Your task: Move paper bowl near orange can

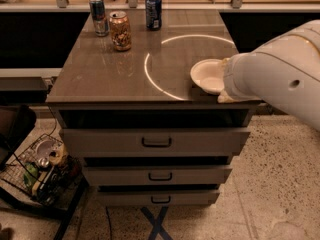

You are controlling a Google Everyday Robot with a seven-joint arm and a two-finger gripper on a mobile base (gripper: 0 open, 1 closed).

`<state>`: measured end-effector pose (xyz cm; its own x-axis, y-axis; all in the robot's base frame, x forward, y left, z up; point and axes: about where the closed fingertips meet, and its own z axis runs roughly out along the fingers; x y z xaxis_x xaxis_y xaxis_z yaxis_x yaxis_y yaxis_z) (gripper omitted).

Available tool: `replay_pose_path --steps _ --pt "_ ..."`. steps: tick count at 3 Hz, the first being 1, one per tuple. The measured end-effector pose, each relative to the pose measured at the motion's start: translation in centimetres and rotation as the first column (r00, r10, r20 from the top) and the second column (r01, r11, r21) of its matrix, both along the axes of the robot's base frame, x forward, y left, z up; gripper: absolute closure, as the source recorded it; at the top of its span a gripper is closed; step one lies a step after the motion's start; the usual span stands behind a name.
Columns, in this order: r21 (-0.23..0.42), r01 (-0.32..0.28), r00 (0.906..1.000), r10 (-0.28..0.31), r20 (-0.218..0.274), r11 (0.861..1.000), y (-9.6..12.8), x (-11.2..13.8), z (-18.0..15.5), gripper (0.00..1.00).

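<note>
The gripper [223, 80] is placed at the right rim of the paper bowl [206, 76]; its hold cannot be told. The bowl is best carried level, far-left, beside the orange can [120, 31].

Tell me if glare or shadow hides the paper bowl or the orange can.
Camera view: warm, dim light; a bright ring-shaped reflection on the glossy cabinet top curves around the paper bowl, covering neither it nor the orange can; the gripper at the bowl's right rim is masked by the arm, not glare.
</note>
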<state>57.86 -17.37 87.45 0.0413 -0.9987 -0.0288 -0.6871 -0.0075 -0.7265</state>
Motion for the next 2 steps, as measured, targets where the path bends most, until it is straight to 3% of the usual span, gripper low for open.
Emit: replay_pose_path --steps 2 --pt "-0.034 -0.013 0.9997 0.013 -0.019 0.999 0.29 0.63 -0.88 0.87"
